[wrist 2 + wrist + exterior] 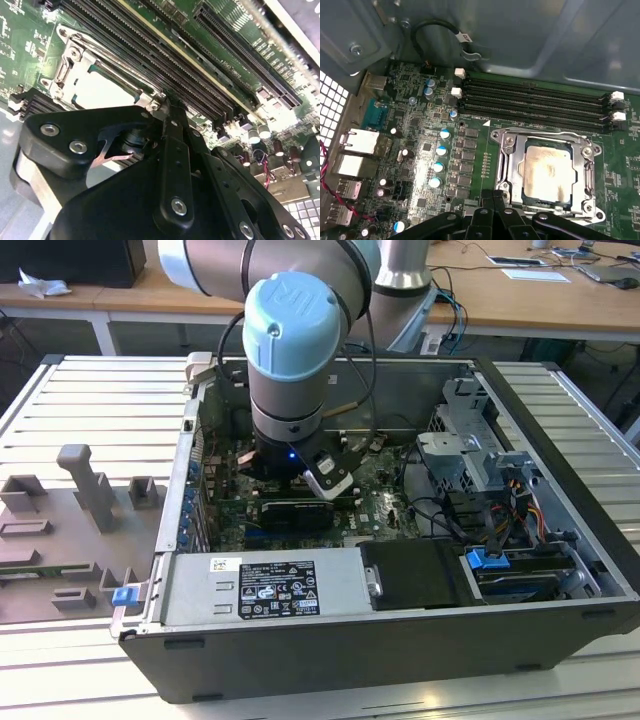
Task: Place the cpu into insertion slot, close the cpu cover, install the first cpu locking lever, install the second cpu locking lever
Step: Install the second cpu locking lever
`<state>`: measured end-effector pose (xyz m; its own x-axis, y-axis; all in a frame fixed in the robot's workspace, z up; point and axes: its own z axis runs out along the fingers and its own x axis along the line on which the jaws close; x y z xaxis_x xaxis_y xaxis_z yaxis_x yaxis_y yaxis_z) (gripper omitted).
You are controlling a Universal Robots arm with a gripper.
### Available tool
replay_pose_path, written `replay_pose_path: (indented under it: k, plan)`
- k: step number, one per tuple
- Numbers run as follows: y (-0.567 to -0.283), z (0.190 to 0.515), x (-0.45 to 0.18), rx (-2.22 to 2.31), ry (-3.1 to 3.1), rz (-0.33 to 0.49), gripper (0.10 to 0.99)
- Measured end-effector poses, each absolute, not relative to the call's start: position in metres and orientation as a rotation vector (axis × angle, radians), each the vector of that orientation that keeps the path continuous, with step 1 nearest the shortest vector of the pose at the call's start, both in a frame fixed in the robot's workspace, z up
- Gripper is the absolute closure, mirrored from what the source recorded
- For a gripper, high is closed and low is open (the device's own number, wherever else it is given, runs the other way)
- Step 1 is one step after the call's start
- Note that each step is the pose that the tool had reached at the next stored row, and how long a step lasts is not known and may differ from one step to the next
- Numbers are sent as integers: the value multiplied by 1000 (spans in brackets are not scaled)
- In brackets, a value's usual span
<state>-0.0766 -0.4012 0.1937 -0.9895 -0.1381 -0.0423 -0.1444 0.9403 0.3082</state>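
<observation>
Gripper (492,202) is being held low over the motherboard (425,150) inside the open computer case (560,540), just beside the insertion slot (546,172); its fingers look drawn together at the tips with nothing seen between them, though this is being judged from a partial look. Cpu (546,169) is already being carried by the slot, lying flat with its pale metal face up, and the cpu cover (512,165) is being seen down around it as a silver frame. In the second wrist view the cpu (102,90) is showing just beyond the fingertips. Lever positions cannot be told. Cpu is being judged light, rigid, thin and fragile underneath, so it is best taken by opposite edges. Memory slots (535,102) are lying beyond the socket.
</observation>
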Motion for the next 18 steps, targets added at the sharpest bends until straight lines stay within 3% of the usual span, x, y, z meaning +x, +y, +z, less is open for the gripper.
replay_pose_path:
  k: [18]
  plan:
    - [-401, 223, -77, -224, 3074, 493, 980]
